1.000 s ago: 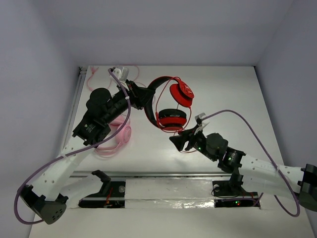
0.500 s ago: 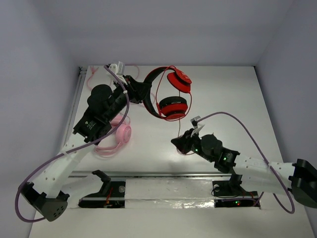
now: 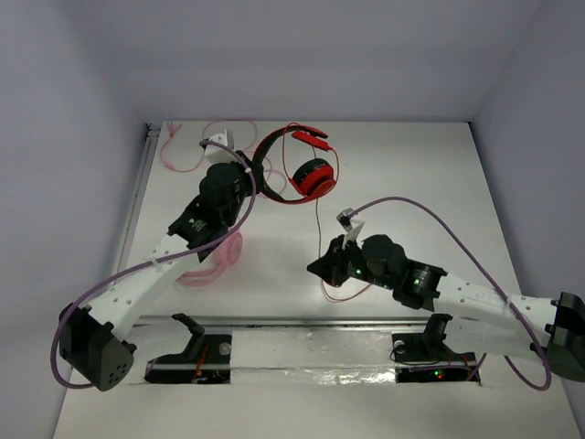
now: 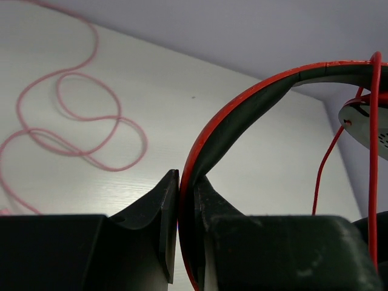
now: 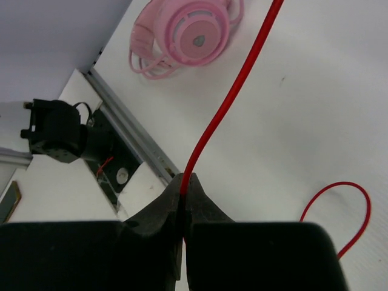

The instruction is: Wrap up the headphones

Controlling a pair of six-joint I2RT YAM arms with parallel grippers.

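Observation:
The red headphones [image 3: 294, 171] hang above the back middle of the table, held by their black-lined headband [image 4: 242, 115]. My left gripper [image 3: 250, 176] is shut on that band, which passes between its jaws [image 4: 185, 177]. One ear cup [image 3: 313, 177] faces the front and the other [image 3: 311, 137] sits behind it. The thin red cable [image 3: 318, 224] drops from the cups to my right gripper [image 3: 322, 268], which is shut on it [image 5: 183, 179]. The cable's loose end loops on the table [image 3: 343, 291] beside the right gripper.
Pale pink headphones [image 3: 216, 257] lie on the table under my left arm, also in the right wrist view [image 5: 188, 33]. Their pink cable [image 3: 175, 151] curls at the back left corner. A metal rail [image 3: 274, 322] runs along the near edge.
My right gripper has closed on the red cable and shifted left. My left arm has swung the red headphones back and turned them, so the cups now sit further back.

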